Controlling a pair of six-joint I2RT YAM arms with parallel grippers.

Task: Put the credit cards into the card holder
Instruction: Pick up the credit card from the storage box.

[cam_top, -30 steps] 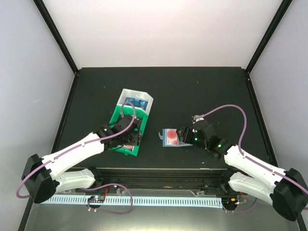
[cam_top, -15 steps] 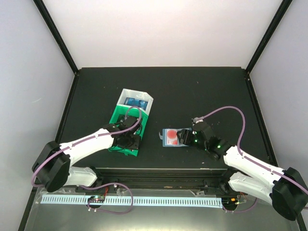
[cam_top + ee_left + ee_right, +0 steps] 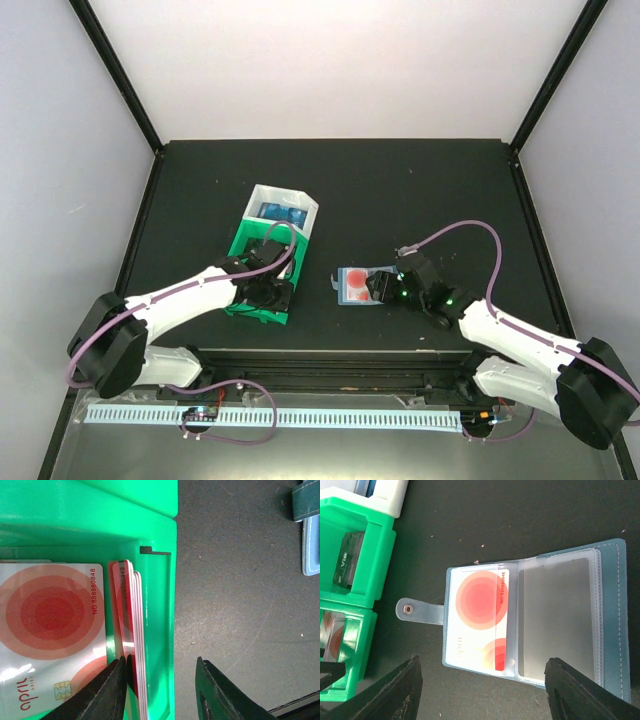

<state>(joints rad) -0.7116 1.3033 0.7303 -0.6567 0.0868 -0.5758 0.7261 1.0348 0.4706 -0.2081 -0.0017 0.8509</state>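
Observation:
The teal card holder (image 3: 357, 286) lies open on the black table. One red-and-white credit card (image 3: 479, 620) sits in its left pocket, and the right pocket (image 3: 555, 615) is empty. My right gripper (image 3: 482, 662) hangs open just above its near edge, touching nothing. My left gripper (image 3: 162, 680) is open inside the green bin (image 3: 100, 525). Its left finger (image 3: 107, 690) stands inside a stack of red-and-white cards (image 3: 129, 625) on edge. Its right finger (image 3: 220, 695) is outside the bin wall. Another red-and-white card (image 3: 50, 625) lies flat beside the stack.
The green bin (image 3: 248, 262) and the white bin (image 3: 285, 210) stand joined, left of the card holder. The white bin holds blue cards. A black card (image 3: 349, 560) stands in the green bin's middle compartment. The holder's snap tab (image 3: 415, 611) points toward the bins.
My left gripper has moved toward the near end of the green bin and lowered over the stack of cards. My right gripper has lowered slightly over the card holder.

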